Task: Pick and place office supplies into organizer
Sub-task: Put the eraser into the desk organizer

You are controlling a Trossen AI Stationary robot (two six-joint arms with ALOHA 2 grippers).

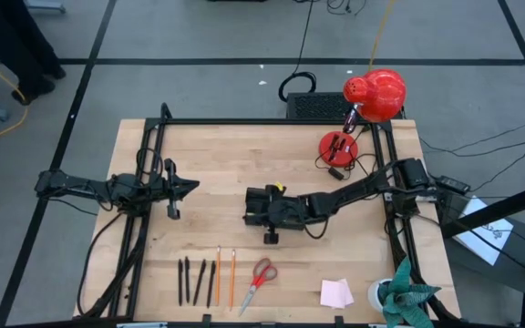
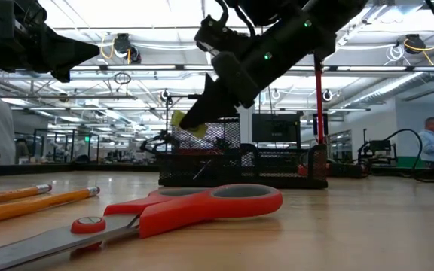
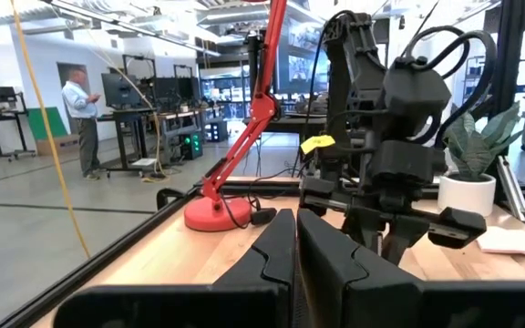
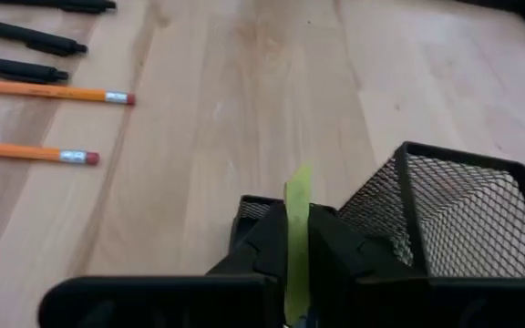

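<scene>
Two dark robot arms

Matte black jointed links — blocky housings, looped black cables, a small green light on the right arm.

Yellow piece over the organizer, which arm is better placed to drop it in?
The right: its pincer already grips the yellow piece just above the mesh organizer. The left pincer waits off to the side.
</scene>
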